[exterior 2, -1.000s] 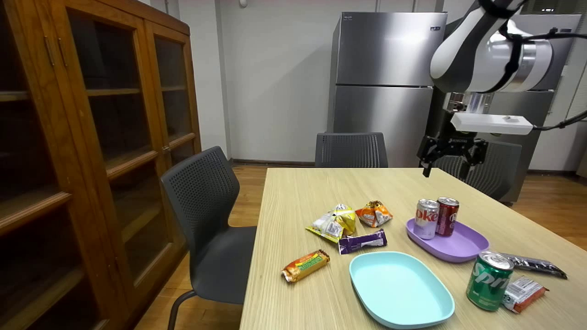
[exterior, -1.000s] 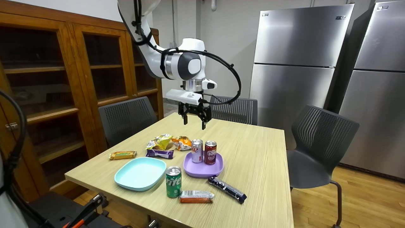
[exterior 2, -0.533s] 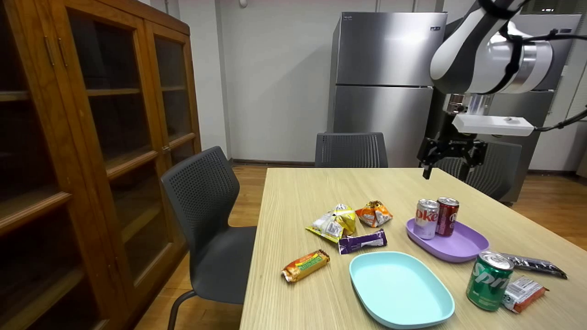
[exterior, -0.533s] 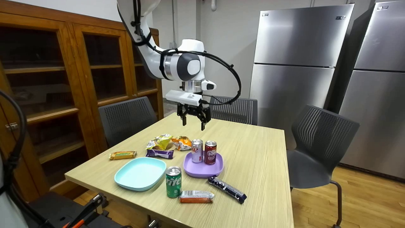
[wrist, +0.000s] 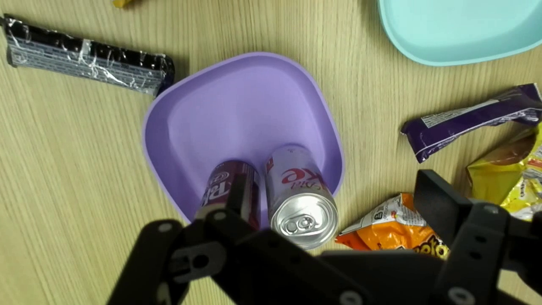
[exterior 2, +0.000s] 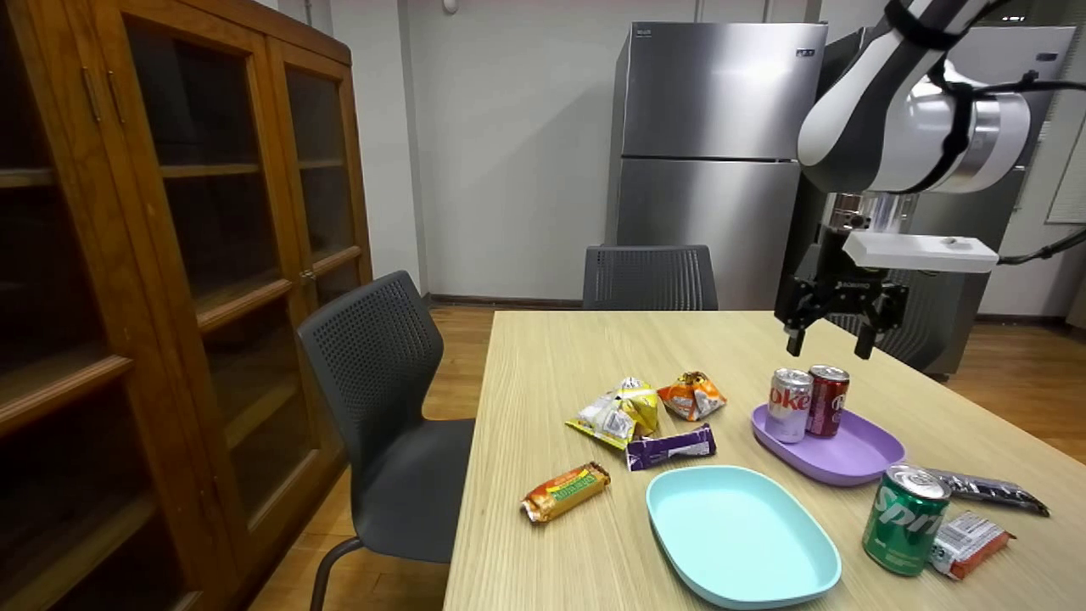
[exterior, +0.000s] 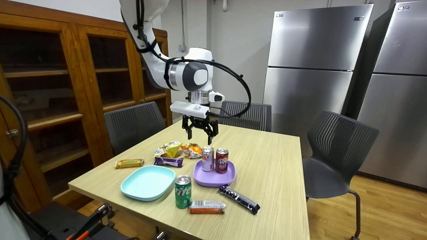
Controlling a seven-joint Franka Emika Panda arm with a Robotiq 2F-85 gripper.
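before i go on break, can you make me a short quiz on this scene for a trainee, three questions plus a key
1. How many cans stand on the purple plate?
2. True or false: the end effector is open and holds nothing.
3. Where does the green Sprite can stand?
A) on the purple plate
B) on the turquoise plate
C) directly on the table

Key:
1. Two: the Diet Coke can and the Dr Pepper can.
2. True.
3. C
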